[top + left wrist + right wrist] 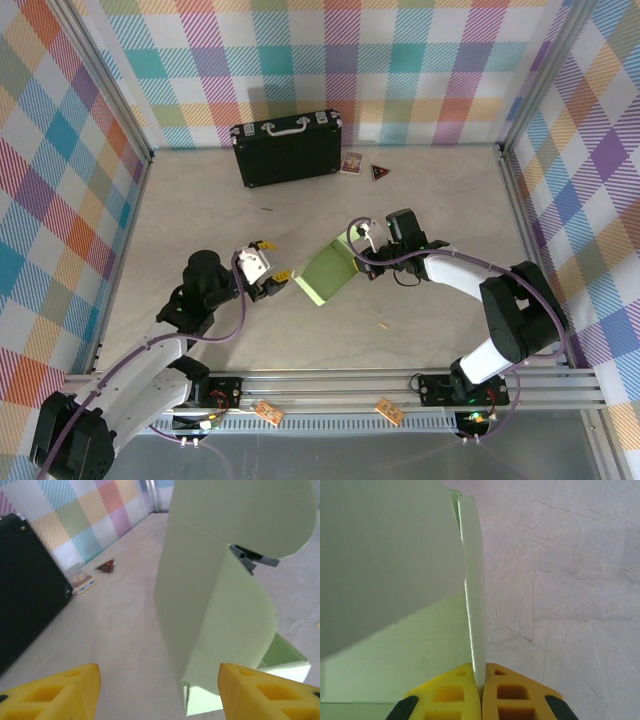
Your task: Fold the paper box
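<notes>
Yellow-tipped, the left gripper (277,280) hovers with jaws apart just beside the pale green paper box (330,272), which stands mid-way across the table (200,200) half formed, walls raised but rounded flaps untucked, while the right gripper (366,248) is clamped on one thin panel edge.

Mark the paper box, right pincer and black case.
paper box (330,272): top external view, green panel's middle.
right pincer (481,679): right wrist view, between its fingertips.
black case (288,152): top external view, front face.
</notes>
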Action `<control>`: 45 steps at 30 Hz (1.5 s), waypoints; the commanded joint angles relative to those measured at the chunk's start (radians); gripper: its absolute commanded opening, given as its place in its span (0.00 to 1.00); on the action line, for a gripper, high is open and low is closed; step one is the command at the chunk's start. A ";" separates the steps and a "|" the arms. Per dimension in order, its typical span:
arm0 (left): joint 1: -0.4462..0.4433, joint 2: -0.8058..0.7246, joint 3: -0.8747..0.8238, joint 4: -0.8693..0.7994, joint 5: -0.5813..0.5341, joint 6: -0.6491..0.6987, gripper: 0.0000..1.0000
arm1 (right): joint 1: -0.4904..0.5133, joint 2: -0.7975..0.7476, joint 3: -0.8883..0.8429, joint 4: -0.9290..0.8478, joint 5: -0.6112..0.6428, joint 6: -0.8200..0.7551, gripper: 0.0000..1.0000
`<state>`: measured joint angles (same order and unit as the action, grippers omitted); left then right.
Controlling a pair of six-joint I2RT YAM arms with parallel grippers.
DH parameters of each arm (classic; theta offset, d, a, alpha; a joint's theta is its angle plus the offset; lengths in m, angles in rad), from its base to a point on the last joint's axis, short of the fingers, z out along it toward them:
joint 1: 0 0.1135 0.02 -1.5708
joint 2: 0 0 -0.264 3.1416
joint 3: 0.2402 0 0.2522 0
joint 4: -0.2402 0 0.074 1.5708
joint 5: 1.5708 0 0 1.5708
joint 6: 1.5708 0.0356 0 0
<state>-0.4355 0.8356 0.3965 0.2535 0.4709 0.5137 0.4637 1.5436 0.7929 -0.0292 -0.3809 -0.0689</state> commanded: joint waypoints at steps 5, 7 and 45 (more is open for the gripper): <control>0.008 0.096 0.068 0.010 0.266 0.027 0.63 | -0.009 0.021 0.003 0.026 -0.044 -0.021 0.00; 0.008 0.102 0.061 0.020 0.268 0.029 0.62 | -0.010 0.020 0.002 0.025 -0.046 -0.018 0.00; -0.043 0.227 0.091 0.102 0.235 0.006 0.58 | -0.007 0.036 0.007 0.012 -0.060 -0.021 0.00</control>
<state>-0.4576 1.0351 0.4610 0.2905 0.6655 0.5266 0.4629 1.5703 0.7929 -0.0231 -0.4065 -0.0689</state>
